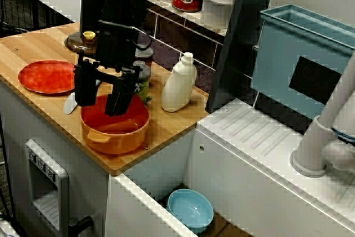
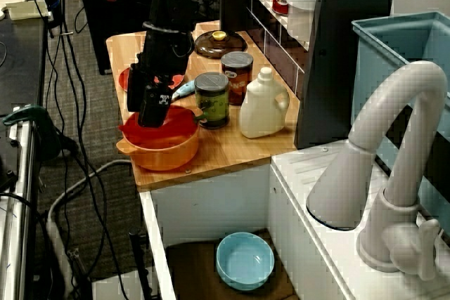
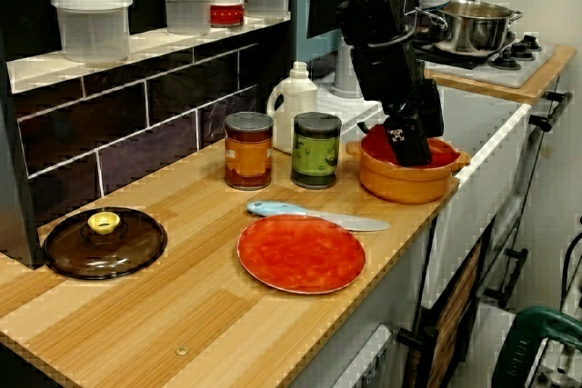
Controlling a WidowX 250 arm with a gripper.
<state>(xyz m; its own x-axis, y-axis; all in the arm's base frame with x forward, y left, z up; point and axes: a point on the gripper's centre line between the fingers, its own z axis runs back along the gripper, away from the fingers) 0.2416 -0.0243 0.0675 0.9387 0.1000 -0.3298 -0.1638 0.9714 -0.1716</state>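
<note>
The gripper is hanging over the orange pot, its jaws standing wide apart and gripping nothing, one tip dipping inside. The pot is sitting near the bench edge, with a green can just behind it, a white bottle near it, and a knife lying between the pot and a red plate.

Your orange pot: round, shallow, a stub handle on each side, no lid on it. It stands upright on the wooden counter, at the corner near the front edge. The inside shows red; you cannot tell what it is.
</note>
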